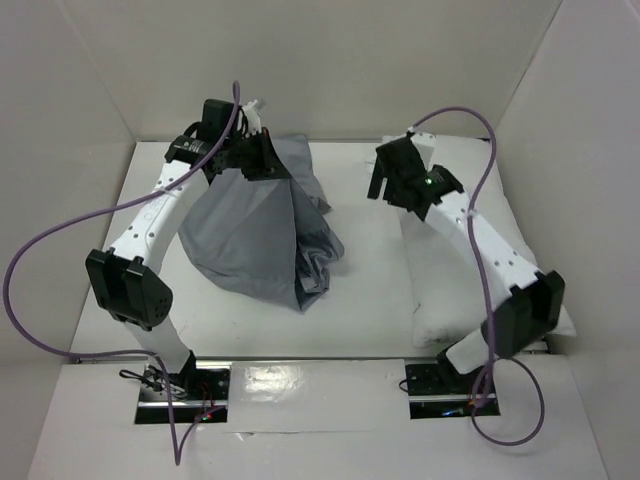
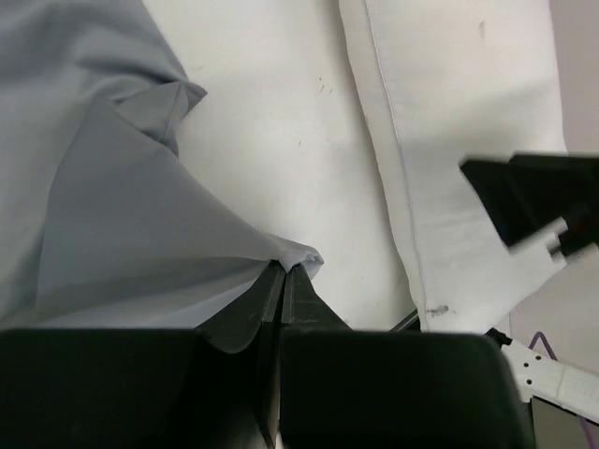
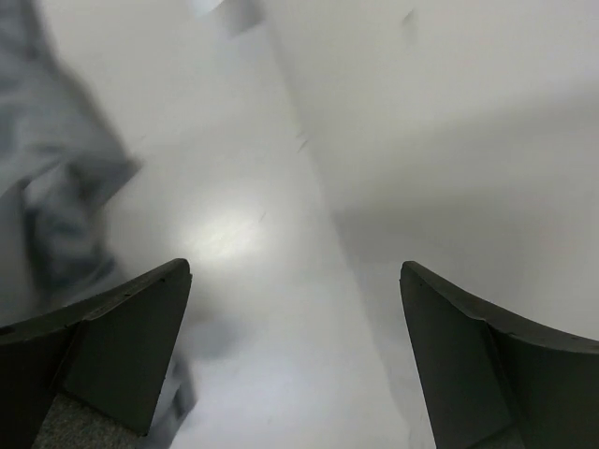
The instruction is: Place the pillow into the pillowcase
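left arm arched high, left gripper pinching pillowcase corner aloft, right arm bent over pillow edge, right gripper spread wide, empty

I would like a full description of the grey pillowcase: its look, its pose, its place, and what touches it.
The pillowcase is a thin, limp grey cloth, wrinkled and folded. The left gripper is shut on an upper edge and holds it up, so it hangs like a tent, wider below. Its lower part rests bunched on the white table, left of centre. It is apart from the white pillow, and the open right gripper does not touch it.
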Robot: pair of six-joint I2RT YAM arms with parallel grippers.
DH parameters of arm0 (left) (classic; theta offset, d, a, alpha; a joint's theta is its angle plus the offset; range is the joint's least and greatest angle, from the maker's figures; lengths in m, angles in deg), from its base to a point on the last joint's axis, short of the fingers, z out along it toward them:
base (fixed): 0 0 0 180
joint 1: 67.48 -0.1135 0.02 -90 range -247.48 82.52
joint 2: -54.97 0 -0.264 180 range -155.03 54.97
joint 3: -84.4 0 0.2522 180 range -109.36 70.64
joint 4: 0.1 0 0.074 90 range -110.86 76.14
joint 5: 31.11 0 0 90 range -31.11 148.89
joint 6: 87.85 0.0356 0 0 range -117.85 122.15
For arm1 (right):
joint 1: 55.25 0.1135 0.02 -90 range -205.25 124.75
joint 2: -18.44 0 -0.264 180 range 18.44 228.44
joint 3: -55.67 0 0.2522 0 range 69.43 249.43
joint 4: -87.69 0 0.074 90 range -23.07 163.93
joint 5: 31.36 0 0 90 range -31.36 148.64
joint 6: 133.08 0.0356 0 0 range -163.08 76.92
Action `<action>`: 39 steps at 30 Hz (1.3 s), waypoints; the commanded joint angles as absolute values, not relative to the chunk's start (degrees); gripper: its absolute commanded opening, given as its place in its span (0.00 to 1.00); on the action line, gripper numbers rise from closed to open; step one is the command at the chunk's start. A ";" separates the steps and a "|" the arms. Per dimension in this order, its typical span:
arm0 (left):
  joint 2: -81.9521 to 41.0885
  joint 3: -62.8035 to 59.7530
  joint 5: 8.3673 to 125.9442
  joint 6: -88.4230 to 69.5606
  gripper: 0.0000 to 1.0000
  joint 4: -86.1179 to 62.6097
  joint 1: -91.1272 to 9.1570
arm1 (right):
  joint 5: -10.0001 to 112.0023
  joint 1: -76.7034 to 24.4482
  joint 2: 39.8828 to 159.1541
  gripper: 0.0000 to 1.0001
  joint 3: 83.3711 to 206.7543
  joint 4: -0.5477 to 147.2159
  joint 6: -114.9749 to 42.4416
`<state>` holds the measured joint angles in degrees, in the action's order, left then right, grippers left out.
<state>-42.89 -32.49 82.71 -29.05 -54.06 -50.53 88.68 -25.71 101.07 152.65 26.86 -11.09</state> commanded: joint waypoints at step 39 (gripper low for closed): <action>-68.75 -15.22 77.53 -36.08 0.00 -45.23 -54.92 | 71.21 -31.34 107.30 0.89 149.85 35.44 -18.91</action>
<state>-64.55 -12.36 81.27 -34.47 -47.11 -54.51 68.69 -30.79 110.55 150.33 37.05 -18.72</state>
